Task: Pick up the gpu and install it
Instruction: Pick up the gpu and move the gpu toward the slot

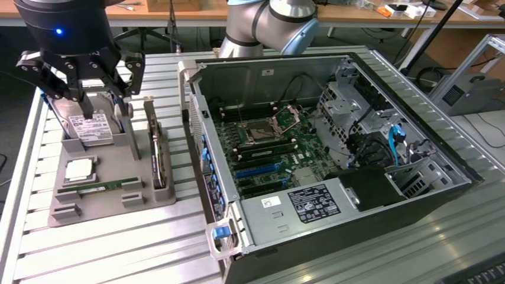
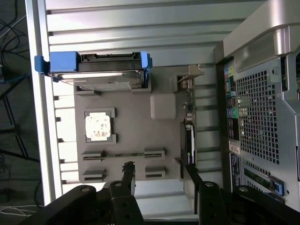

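The gpu (image 1: pixel 158 155) is a thin dark card standing on edge in a slot along the grey holder tray (image 1: pixel 118 160), on the side nearest the computer case. The wrist view catches the gpu (image 2: pixel 188 143) edge-on, its silver bracket toward the hard drive end. My gripper (image 1: pixel 88 89) hangs open above the tray's far end, over the hard drive (image 1: pixel 88 127) and to the exterior view's left of the gpu. From the wrist, the gripper (image 2: pixel 157 168) has its two dark fingers spread with nothing between them; one fingertip (image 2: pixel 187 169) lies close to the gpu's end.
The open computer case (image 1: pixel 442 177) lies on its side at the exterior view's right, with the motherboard (image 1: pixel 276 148) exposed. The tray also holds a CPU (image 1: pixel 79 170) and a green memory stick (image 1: pixel 103 186). The hard drive sits in a blue caddy (image 2: pixel 63 63). Everything rests on a slatted metal table (image 1: pixel 118 248).
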Robot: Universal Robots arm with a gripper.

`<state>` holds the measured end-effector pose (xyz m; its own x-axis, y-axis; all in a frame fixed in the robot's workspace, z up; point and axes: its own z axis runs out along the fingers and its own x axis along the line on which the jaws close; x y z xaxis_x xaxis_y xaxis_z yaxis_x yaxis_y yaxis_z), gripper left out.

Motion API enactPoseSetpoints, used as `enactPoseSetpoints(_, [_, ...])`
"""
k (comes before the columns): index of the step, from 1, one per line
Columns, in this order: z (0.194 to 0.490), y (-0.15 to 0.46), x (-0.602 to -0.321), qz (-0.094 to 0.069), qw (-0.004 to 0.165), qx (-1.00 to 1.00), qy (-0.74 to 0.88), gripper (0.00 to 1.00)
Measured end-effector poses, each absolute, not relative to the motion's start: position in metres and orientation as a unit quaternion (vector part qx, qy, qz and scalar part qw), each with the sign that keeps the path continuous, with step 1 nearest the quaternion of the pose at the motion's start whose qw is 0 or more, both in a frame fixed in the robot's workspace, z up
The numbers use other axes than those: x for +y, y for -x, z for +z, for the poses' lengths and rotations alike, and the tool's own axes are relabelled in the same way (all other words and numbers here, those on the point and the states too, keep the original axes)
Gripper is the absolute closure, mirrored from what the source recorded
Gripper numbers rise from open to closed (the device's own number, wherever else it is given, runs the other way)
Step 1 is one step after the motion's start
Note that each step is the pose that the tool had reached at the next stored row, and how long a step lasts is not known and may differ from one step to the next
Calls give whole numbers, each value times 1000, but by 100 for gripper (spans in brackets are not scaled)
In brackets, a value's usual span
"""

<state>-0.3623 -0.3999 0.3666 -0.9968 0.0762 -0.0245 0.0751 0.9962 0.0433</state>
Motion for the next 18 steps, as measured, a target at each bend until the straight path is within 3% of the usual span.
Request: enactPoseSetpoints(18, [346,362,-402,21,13,999,-38,46])
